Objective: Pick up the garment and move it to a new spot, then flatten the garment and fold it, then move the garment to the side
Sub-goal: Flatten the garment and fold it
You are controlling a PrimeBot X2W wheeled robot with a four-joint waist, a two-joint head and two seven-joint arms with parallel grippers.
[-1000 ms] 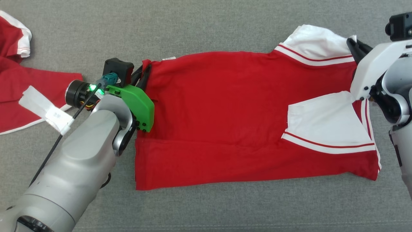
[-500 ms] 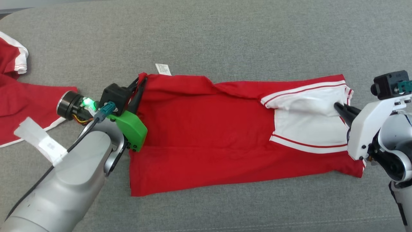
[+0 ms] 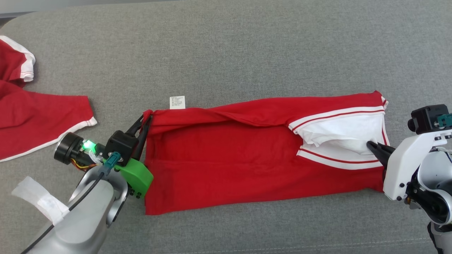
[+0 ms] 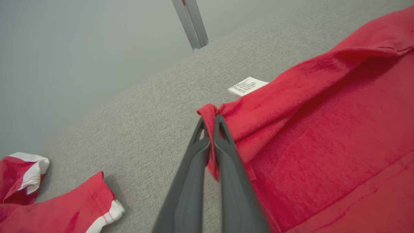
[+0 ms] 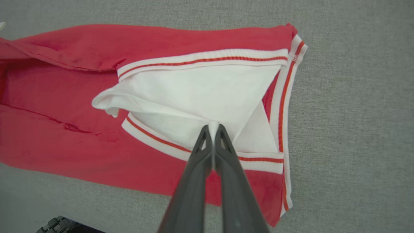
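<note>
The red garment point(image 3: 226, 169) lies stretched on the grey fabric surface point(image 3: 247, 53), part-folded lengthwise, my left gripper point(image 3: 144, 118) clamped on its hem corner, my right gripper point(image 3: 370, 144) pinched on the white sleeve point(image 3: 339, 130). Both bites look thin; I reckon an uneven pull could slip one and skew the fold.

Silver left arm point(image 3: 88, 211) carries a green bracket point(image 3: 136, 176) behind its dark fingers point(image 3: 143, 132), black cable point(image 3: 76, 203) alongside; right mount point(image 3: 406, 165) white.
</note>
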